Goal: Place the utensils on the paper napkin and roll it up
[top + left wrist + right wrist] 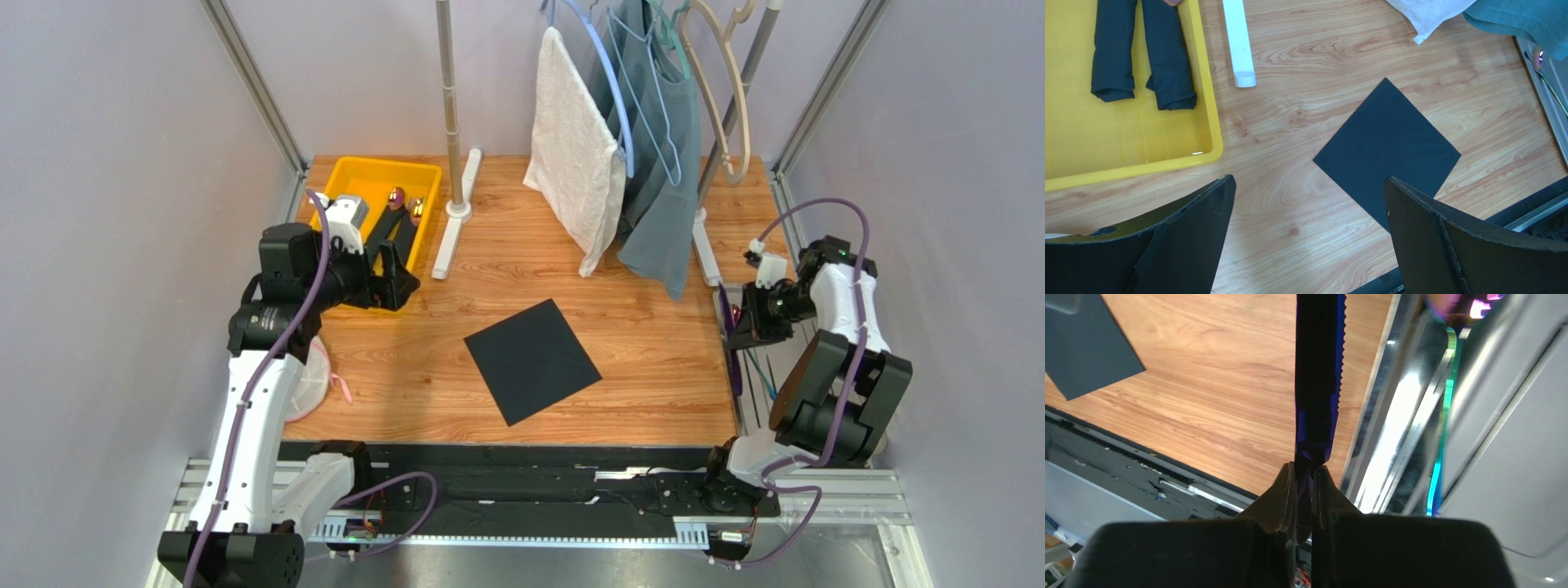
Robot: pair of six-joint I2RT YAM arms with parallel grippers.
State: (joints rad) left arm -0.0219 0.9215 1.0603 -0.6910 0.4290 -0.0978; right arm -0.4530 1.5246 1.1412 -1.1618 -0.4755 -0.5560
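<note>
We are recording the wooden table [650, 349] carrying the paper napkin [532, 360] flat at its middle, the left gripper [1308, 180] hanging beside the yellow bin [352, 181] with jaws spread wide, and the right gripper [1306, 475] at the table's right edge pinching a blue serrated utensil [1318, 373].

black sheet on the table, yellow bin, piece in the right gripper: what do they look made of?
Napkin: thin paper, matte, no sheen, lies flat.
Bin: likely moulded plastic, glossy, small highlight on its rounded rim.
Knife in the right gripper: dark blade with a blue serrated edge; coated metal or plastic, can't tell.
</note>
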